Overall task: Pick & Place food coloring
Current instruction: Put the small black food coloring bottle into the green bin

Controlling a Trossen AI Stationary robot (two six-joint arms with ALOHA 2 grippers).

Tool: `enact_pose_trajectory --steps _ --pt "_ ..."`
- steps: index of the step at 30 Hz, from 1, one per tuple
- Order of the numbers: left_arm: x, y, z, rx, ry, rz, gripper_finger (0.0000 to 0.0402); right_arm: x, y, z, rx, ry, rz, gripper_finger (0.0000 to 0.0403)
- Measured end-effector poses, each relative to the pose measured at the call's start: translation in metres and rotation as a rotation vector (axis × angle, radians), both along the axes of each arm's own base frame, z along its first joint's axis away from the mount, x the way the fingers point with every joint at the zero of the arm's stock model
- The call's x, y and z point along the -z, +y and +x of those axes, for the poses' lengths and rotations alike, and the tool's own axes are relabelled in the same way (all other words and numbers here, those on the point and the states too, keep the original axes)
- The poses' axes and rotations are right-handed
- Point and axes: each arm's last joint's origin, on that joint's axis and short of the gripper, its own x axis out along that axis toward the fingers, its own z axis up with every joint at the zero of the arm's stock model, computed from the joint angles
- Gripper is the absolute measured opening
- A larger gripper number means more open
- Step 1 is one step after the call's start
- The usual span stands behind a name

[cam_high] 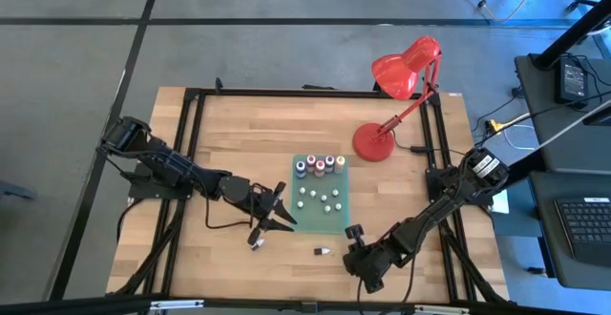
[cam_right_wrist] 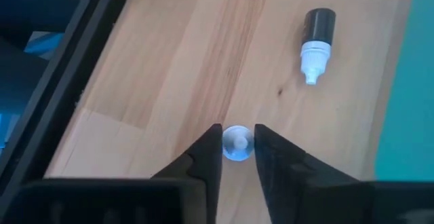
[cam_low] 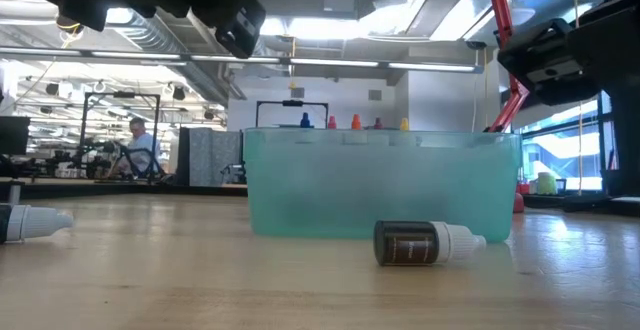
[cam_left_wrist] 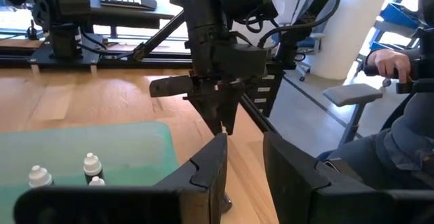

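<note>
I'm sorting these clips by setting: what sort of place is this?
Probably a robotics lab or workshop. The wooden table sits in a black metal frame on a bare concrete floor, the low view looks into a large open room with ceiling strip lights, and a keyboard sits alongside.

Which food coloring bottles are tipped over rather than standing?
Two, both off the green tray: the dark bottle near the right hand, and another by the left hand. The rest stand inside the tray, except one upright between the right hand's fingers.
</note>
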Motion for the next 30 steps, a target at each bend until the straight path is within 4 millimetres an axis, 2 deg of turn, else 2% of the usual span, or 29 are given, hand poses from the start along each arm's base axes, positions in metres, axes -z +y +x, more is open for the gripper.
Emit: enact_pose_trajectory --steps 5,12,14,20,22,24,27,30 --pt "0.001 0.000 0.000 0.000 0.011 0.004 0.0093 0.001 0.000 0.001 -0.013 -0.005 -0.013 0.0059" --pt "0.002 0.000 0.000 0.000 0.015 0.005 0.0089 -0.004 -0.003 0.000 -0.006 -0.014 -0.012 0.0053" --pt "0.002 0.000 0.000 0.000 0.015 0.004 0.0089 -0.019 -0.004 0.001 -0.002 -0.029 0.000 0.0053" --pt "0.002 0.000 0.000 -0.003 0.022 -0.012 0.0089 -0.082 -0.014 0.005 0.019 -0.112 -0.009 0.0051" --pt "0.002 0.000 0.000 -0.003 0.022 -0.012 0.0088 -0.100 -0.023 0.008 0.077 -0.175 -0.081 0.0051" --pt "0.002 0.000 0.000 -0.003 0.022 -0.012 0.0089 -0.108 -0.037 0.011 0.145 -0.197 -0.185 0.0050" --pt "0.002 0.000 0.000 -0.003 0.024 -0.011 0.0088 -0.105 -0.059 0.023 0.181 -0.171 -0.253 0.0050" --pt "0.002 0.000 0.000 -0.002 0.029 -0.010 0.0089 -0.095 -0.083 0.034 0.187 -0.122 -0.218 0.0052"
